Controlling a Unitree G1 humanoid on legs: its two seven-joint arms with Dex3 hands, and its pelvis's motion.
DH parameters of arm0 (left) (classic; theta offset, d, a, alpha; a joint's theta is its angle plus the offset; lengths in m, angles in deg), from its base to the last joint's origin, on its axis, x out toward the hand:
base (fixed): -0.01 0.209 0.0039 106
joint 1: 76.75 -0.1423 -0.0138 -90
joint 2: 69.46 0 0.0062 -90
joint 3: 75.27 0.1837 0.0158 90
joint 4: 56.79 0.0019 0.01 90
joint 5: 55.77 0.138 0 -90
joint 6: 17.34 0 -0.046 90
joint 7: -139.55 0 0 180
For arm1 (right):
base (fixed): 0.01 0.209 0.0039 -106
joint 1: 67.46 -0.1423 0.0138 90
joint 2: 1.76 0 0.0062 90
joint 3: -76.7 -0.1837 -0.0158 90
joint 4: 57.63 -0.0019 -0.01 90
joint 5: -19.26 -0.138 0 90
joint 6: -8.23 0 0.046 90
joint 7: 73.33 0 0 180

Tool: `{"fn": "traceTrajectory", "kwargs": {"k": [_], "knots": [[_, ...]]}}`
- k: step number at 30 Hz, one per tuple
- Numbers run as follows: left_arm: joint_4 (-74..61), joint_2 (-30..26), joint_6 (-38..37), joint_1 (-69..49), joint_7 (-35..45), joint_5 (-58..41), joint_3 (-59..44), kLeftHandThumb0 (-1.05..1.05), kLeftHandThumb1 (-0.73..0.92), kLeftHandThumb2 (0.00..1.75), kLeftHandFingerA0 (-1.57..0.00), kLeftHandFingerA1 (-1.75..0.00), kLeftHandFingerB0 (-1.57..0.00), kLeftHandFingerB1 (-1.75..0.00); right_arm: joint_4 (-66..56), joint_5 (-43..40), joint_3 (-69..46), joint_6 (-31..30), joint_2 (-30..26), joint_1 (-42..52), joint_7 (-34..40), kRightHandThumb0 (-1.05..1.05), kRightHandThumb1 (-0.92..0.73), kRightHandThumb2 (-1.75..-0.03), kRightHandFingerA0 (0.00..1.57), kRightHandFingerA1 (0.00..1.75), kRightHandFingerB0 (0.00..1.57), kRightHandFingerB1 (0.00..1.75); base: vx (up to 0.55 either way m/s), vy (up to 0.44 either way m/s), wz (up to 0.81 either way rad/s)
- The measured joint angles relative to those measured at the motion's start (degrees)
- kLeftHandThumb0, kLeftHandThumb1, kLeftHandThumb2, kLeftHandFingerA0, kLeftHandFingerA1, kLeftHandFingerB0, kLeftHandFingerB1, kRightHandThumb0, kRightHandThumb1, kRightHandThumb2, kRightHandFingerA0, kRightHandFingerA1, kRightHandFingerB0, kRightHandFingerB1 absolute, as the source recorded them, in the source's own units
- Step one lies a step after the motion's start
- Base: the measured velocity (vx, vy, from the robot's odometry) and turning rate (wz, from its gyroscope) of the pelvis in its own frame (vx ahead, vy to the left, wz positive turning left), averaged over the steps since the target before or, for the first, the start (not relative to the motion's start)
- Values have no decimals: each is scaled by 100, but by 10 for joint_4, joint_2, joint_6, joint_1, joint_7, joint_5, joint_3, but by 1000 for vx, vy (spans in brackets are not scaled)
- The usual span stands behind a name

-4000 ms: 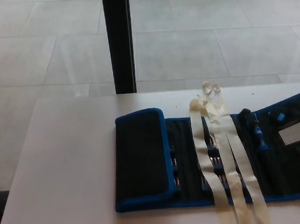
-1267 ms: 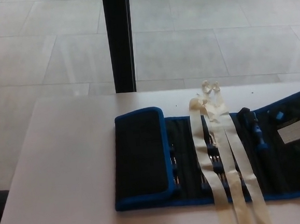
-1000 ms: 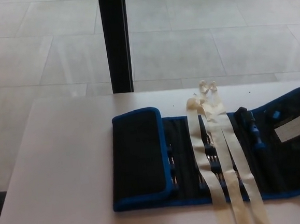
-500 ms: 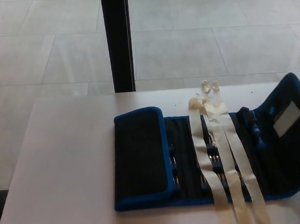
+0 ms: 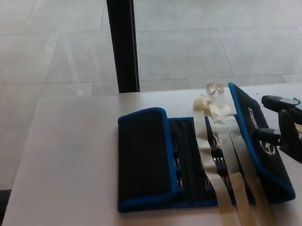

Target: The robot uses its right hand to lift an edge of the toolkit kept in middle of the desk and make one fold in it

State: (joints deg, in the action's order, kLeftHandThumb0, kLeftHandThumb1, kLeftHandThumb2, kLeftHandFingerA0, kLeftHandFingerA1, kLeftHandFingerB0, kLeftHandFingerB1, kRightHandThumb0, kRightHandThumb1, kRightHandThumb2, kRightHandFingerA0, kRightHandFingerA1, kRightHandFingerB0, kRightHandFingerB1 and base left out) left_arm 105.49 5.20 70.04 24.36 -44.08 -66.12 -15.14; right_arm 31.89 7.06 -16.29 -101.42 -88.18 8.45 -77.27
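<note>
While our right hand (image 5: 294, 136) pushes the toolkit (image 5: 196, 159) by its right flap (image 5: 260, 141) with open fingers, that flap stands tilted over the cream straps (image 5: 222, 154) (left end already folded). We judge the fold half made; what remains is laying the flap flat mid-desk (image 5: 71, 166).

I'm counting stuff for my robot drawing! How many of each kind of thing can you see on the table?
Toolkit: 1
Cream straps: 3
Robot hand, the right hand: 1
Total: 5
</note>
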Motion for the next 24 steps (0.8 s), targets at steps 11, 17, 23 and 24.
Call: {"fn": "traceTrajectory", "kwargs": {"k": [11,17,23,24], "knots": [[0,0,0,4,0,2,5,-71,63,59,-69,-69,-48,-49,89,89,97,72,-64,3,17,-50,-72,-61,54,51,45,44,0,0,0],[0,0,0,9,1,3,13,-71,66,59,-69,-65,-41,-47,151,130,135,129,-76,-9,40,-51,-58,-90,49,61,38,55,0,0,0],[0,-4,0,11,1,5,24,-71,64,59,-66,-65,-46,-48,191,173,173,179,-79,-21,67,-48,-58,-91,48,65,37,57,0,0,0],[0,-4,0,12,1,5,25,-71,64,59,-66,-65,-46,-48,195,181,181,187,-79,-22,71,-48,-58,-91,48,65,37,57,0,0,0]]}}
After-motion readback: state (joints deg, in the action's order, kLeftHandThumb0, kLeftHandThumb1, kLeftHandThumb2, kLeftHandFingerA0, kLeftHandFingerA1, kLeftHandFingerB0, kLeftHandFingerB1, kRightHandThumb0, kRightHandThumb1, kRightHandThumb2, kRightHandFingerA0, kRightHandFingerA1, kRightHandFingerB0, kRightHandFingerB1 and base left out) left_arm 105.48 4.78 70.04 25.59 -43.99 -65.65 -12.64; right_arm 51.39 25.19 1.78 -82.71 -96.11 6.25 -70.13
